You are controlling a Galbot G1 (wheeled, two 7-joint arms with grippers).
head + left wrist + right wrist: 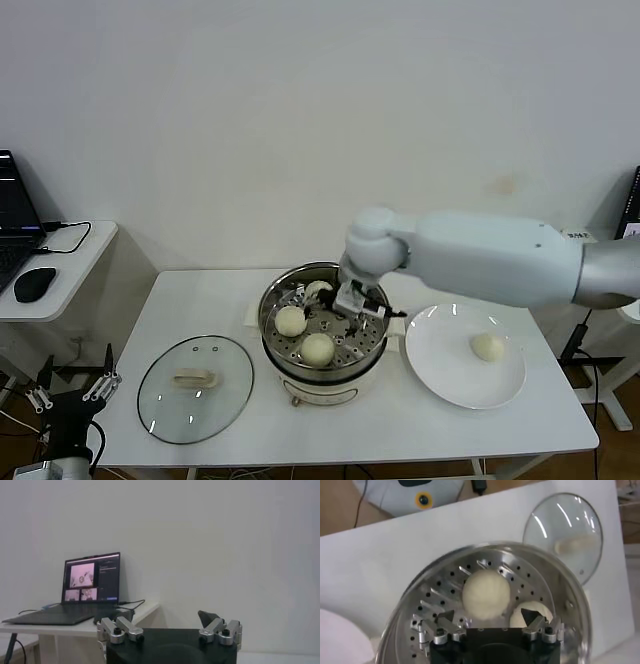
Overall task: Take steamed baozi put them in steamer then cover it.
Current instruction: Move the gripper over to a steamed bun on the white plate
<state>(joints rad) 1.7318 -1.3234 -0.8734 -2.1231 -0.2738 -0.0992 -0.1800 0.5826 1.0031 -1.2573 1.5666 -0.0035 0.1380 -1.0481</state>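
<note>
The right gripper (352, 312) hangs above the steamer (322, 372), its jaws spread apart and holding nothing. Below the jaws, on the perforated tray, sit three baozi (486, 594), none touching the jaws. A fourth bun (487, 346) lies on the white plate (440, 375), well apart. The cover (195, 388) rests flat on the table (400, 430) beside the steamer. The left gripper (72, 392), jaws apart, is parked off the table's edge.

Three buns in, one to go

Three cream-white steamed baozi (317, 348) sit on the shiny steamer (322, 382)'s perforated tray, one waits apart, and the glass cover (196, 388) lies flat alongside.
</note>
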